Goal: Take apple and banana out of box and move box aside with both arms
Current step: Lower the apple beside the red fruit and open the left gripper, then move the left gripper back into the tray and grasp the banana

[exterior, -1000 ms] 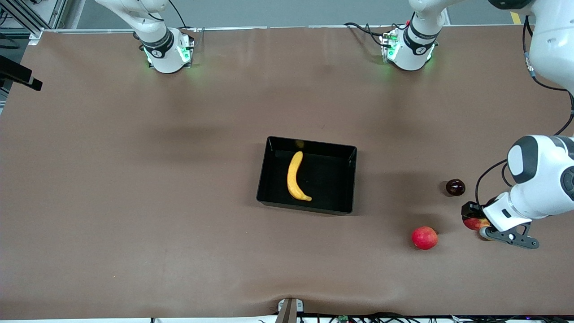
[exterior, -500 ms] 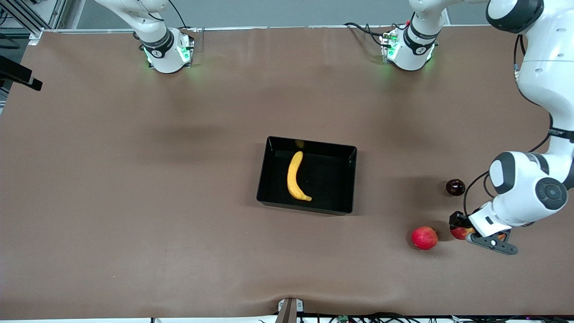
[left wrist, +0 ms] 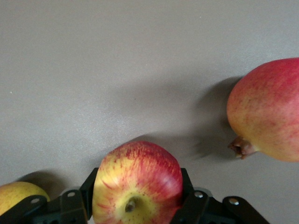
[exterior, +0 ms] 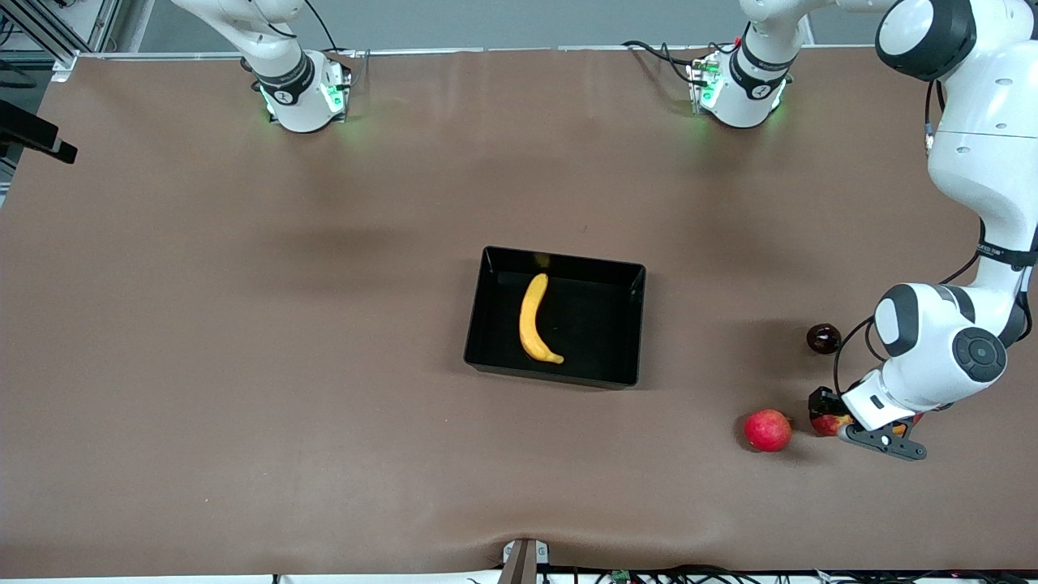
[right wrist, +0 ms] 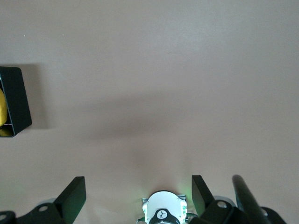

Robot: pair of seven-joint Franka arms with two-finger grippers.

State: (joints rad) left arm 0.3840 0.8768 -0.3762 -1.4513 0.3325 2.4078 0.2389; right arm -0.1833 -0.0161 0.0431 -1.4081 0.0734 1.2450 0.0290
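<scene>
The black box (exterior: 559, 260) lies mid-table with the yellow banana (exterior: 532, 321) inside it. My left gripper (exterior: 829, 412) is low over the table toward the left arm's end, shut on the apple (left wrist: 138, 182), red with yellow streaks; the black fingers (left wrist: 88, 189) press both its sides. In the front view the apple (exterior: 827, 422) shows just beside a plain red round fruit (exterior: 767, 430). My right gripper (right wrist: 138, 186) hangs open and empty high over its own base (right wrist: 163, 212). The box's corner (right wrist: 14, 100) shows in the right wrist view.
The plain red round fruit (left wrist: 268, 116) lies close beside the held apple. A small dark round fruit (exterior: 823, 338) sits farther from the front camera. A yellowish fruit (left wrist: 18, 196) lies under the left wrist, a sliver of it (exterior: 900, 428) seen from the front.
The left gripper has carried the apple toward the plain red fruit and the box. The banana, the box and the other fruits have not moved.
</scene>
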